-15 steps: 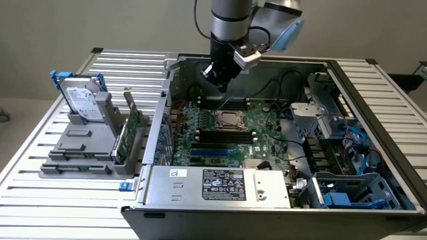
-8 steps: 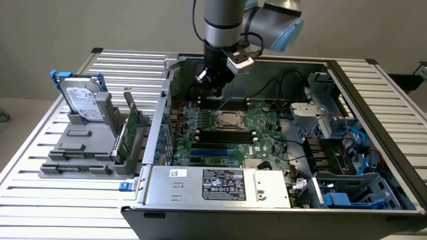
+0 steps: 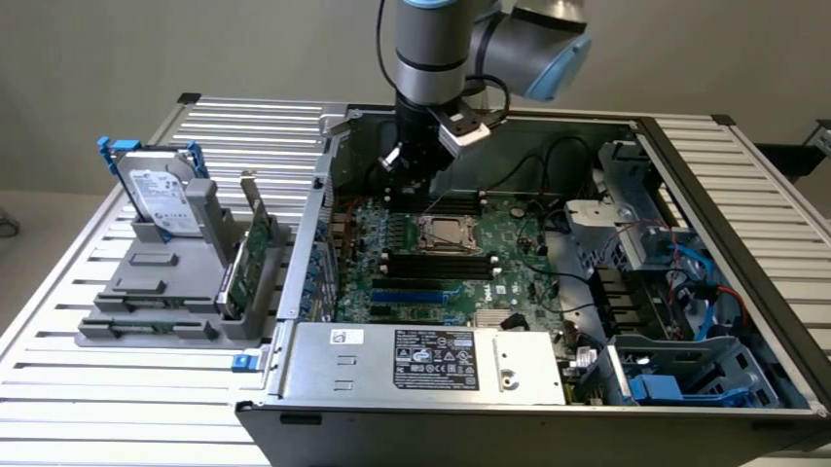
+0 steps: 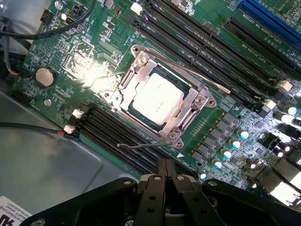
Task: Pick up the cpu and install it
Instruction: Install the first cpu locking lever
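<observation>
Already the cpu (image 4: 155, 100) lies seated in the socket on the green motherboard (image 4: 70, 56), framed by the metal retention bracket (image 4: 200, 101). The gripper (image 4: 165, 165) hovers over the board just beside the socket, fingers pressed together, holding nothing. Placement looks done; I cannot tell whether the bracket is latched.

The cpu (image 4: 155, 98) lies in the motherboard socket (image 4: 199, 100) inside the case (image 3: 389, 428); the hard drive (image 3: 162, 199) stands outside, exterior view's left.
</observation>
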Available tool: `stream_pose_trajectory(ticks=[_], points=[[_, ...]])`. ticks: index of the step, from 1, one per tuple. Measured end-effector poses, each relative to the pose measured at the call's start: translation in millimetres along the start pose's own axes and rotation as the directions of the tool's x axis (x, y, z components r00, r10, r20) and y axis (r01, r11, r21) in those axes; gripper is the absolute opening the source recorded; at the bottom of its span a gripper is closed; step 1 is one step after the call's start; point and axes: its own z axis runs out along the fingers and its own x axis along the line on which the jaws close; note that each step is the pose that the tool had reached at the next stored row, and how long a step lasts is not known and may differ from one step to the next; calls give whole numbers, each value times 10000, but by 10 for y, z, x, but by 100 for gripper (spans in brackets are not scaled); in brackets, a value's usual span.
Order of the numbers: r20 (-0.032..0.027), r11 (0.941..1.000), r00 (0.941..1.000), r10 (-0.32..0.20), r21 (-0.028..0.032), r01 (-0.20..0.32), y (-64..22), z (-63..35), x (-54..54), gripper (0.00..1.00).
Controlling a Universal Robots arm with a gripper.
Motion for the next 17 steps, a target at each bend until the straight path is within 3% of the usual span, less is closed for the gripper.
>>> stream_pose_trajectory(ticks=[17], points=[[-1,10000,10000,-35,-1,35,49,285,2,11]])
